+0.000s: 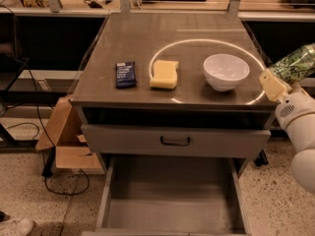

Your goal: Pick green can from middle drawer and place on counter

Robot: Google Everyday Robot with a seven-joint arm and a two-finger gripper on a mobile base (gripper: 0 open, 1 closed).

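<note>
We see the green can [297,63] up in the air, tilted, just off the edge of the bench [147,38] at 3 o'clock, level with its top and touching nothing there. The gripper [281,78] holds it from below at the far right of the view; one cream finger presses the can's lower end, so the fingers [272,84] are clamped on it. The white arm runs down toward 5 o'clock.

Nearest on the bench, at 9 o'clock from the can, sits a white bowl [226,71] inside a bright ring of light. Further toward 9 lie a yellow sponge [164,74] and a dark blue packet [125,74], each apart.

Below, at 6 o'clock, a drawer front [128,139] with a dark handle is closed, and under it the middle drawer [170,208] stands pulled out.
</note>
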